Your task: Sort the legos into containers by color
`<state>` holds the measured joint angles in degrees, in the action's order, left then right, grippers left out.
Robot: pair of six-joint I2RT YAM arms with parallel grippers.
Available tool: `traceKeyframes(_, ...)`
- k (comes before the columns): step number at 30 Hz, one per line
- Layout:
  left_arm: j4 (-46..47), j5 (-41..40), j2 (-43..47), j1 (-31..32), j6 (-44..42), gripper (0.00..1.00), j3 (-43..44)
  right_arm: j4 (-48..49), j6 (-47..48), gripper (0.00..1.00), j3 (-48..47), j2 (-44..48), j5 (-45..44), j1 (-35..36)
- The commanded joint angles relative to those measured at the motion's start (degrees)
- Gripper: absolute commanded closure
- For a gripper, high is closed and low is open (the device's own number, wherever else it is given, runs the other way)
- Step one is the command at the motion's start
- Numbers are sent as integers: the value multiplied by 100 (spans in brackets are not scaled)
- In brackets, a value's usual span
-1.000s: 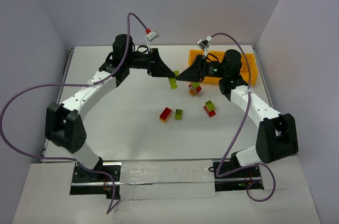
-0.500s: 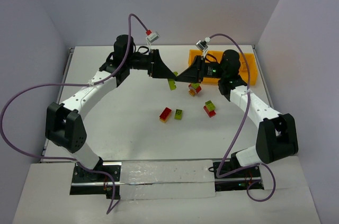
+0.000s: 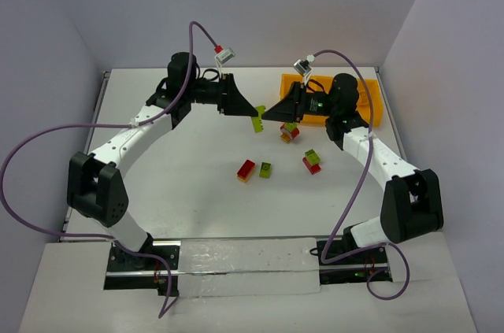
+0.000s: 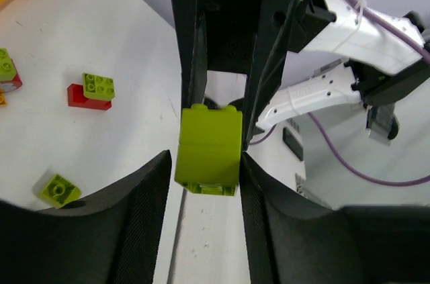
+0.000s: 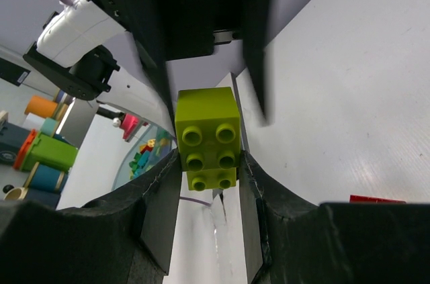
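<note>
— What is the left gripper [image 4: 207, 163] doing?
— It is closing on a lime brick [image 4: 208, 143]. The right gripper [image 5: 207, 163] is meeting it tip to tip and clamping that brick.
— Where?
— The right gripper is holding it in the air over the far middle of the table [image 3: 197, 183]. Loose bricks [image 3: 266, 169] are lying below, and the tray [image 3: 372, 105] is sitting at the far right corner.

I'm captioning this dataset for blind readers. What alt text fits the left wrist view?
A lime green brick is between the left end effector's closing dark fingers, while the right end effector meets it from the opposite side. On the white table to the left lie a loose lime brick and a lime-on-red stack.
</note>
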<state>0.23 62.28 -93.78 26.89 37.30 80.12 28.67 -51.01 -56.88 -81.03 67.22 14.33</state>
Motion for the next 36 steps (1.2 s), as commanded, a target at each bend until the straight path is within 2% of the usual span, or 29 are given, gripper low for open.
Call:
traceKeyframes(1, 241, 109, 115, -18, -64, 72, 22, 38, 96, 100, -96, 177, -40, -26)
traceKeyframes(3, 223, 117, 114, -18, -74, 91, 21, 16, 109, 100, -86, 176, -69, -35)
traceKeyframes(5, 149, 120, 125, -26, -111, 100, 13, -21, 116, 100, -54, 199, -231, -94)
traceKeyframes(14, 169, 100, 255, -183, -148, 100, -182, -321, 45, 100, 286, 552, -1087, -861)
traceKeyframes(17, 197, 70, 242, -213, -110, 100, -187, -1260, 496, 100, 143, 647, -1447, -1062)
traceKeyframes(18, 196, 27, 227, -220, -83, 100, -179, -2085, 910, 100, 39, 667, -1687, -1116)
traceKeyframes(19, 189, -26, 197, -220, -75, 100, -141, -2641, 1543, 100, -276, 644, -2438, -1124)
traceKeyframes(21, 131, -122, 168, -220, -74, 100, -104, -4265, 2064, 100, -695, 553, -3893, -1134)
traceKeyframes(23, -126, -339, 119, -212, -115, 100, 14, -4914, 2380, 100, -1102, 430, -5483, -1182)
traceKeyframes(25, -543, -646, 60, -190, -340, 100, 173, -5072, 2552, 100, -1198, 240, -6130, -1284)
traceKeyframes(27, -760, -909, 35, -167, -452, 100, 276, -5189, 2675, 99, -1420, 39, -6396, -1371)
traceKeyframes(30, -907, -1195, 63, -150, -482, 100, 359, -5482, 2869, 99, -1969, -712, -6952, -1389)
traceKeyframes(36, -1047, -1434, 119, -132, -514, 100, 368, -5596, 2886, 94, -2764, -1620, -7258, -1578)
